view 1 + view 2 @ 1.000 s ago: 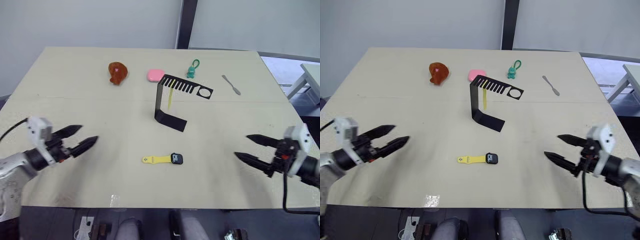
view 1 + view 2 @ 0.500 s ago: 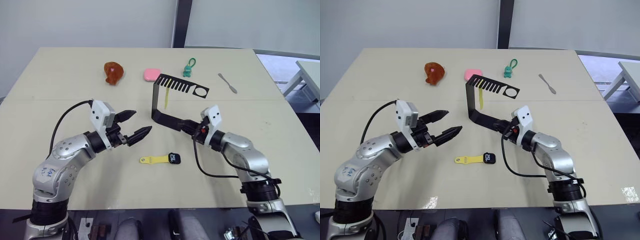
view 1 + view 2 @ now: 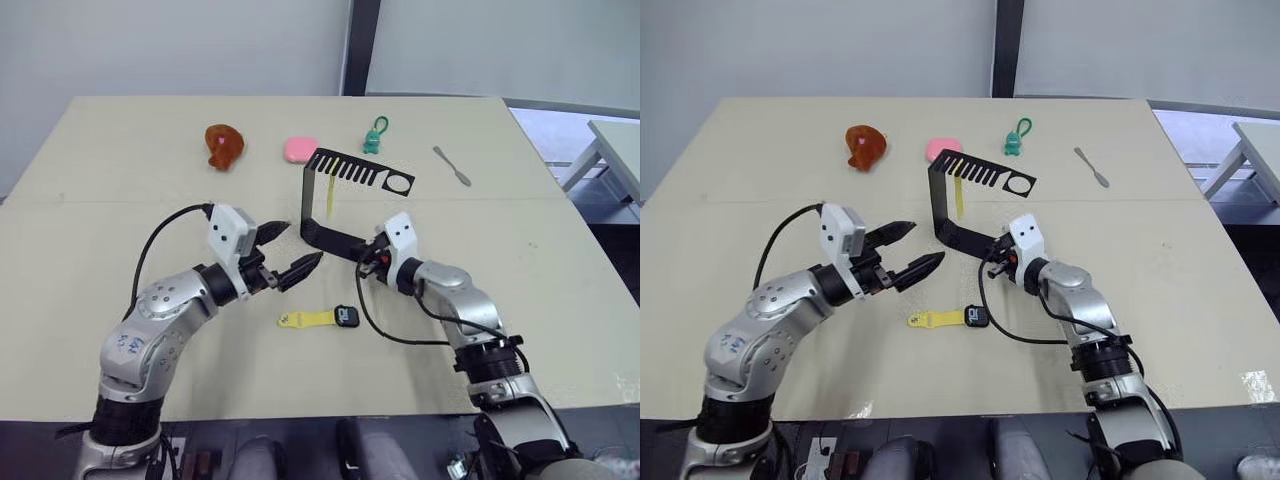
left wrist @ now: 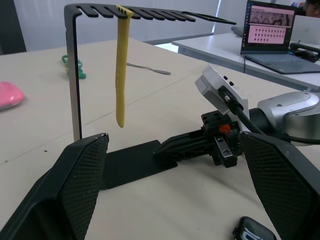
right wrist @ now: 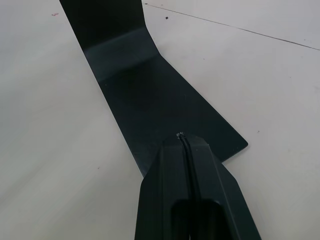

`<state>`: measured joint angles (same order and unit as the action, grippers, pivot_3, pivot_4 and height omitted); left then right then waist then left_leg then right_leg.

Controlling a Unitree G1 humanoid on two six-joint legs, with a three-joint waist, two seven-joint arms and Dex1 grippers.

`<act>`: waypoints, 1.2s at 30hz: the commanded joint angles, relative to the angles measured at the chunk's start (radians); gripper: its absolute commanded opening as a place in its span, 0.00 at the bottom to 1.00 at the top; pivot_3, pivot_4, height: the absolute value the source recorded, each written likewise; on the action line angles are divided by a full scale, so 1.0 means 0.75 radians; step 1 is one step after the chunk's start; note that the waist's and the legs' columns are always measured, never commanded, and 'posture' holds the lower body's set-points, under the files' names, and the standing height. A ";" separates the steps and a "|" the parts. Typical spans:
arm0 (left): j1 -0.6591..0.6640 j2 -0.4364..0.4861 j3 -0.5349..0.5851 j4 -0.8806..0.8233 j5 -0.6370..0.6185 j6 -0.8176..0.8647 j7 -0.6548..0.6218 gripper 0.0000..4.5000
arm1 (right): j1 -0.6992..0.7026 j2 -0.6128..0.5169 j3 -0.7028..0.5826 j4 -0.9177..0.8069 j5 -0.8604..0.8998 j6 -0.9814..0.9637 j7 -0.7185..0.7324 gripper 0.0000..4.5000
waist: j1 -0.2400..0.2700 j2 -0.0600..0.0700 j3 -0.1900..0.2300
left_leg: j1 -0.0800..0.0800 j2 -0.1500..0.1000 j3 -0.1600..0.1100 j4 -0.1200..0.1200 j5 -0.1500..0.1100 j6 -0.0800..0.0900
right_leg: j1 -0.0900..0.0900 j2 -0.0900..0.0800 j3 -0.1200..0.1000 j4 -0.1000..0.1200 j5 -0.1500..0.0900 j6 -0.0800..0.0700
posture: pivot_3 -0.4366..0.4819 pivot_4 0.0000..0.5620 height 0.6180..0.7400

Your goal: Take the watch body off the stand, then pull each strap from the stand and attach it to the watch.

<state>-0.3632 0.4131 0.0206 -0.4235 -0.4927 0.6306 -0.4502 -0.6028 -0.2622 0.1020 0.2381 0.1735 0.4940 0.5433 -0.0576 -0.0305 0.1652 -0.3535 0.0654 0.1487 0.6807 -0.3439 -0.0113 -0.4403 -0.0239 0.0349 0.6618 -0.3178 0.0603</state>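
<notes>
Where the pale beige table (image 3: 120,170) meets the far wall, a grey panel and a dark vertical post rise behind it, and a second light table edge shows off to the right. On the table stands the black stand (image 3: 318,205), its flat base lying toward the robot and its slotted top arm reaching right. One yellow strap (image 3: 329,197) hangs from a slot near the upright. The watch body (image 3: 347,317) lies flat on the table nearer the robot, with the other yellow strap (image 3: 308,319) joined to its left side.

The right pincer (image 3: 365,256) grips the near end of the stand's base, its fingers pressed together with the thin plate between them, as the right wrist view shows. The left pincer (image 3: 290,252) hovers just left of the base with its fingers spread wide, holding nothing.

Along the far side of the table lie a brown lump (image 3: 223,146), a pink pad (image 3: 298,150), a teal keychain figure (image 3: 374,136) and a grey spatula (image 3: 452,166). In the left wrist view an open laptop (image 4: 267,35) sits on another table behind.
</notes>
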 commanded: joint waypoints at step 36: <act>-0.352 -0.452 -0.191 0.710 0.597 -0.536 0.326 0.67 | 0.061 0.004 0.039 -0.058 -0.056 0.105 -0.059 0.00 | 0.006 0.000 -0.001 | 0.000 0.000 0.000 0.000 0.000 0.000 | 0.001 0.000 -0.001 -0.001 0.000 0.000 | 0.48 0.27 1.00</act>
<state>-0.5942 0.0858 -0.1358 0.1107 -0.0541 0.2586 -0.2247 -0.5781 -0.2601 0.1128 0.1688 0.1545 0.5491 0.5111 -0.0532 -0.0307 0.1644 -0.3534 0.0655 0.1489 0.6807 -0.3439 -0.0112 -0.4399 -0.0240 0.0345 0.6613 -0.3177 0.0605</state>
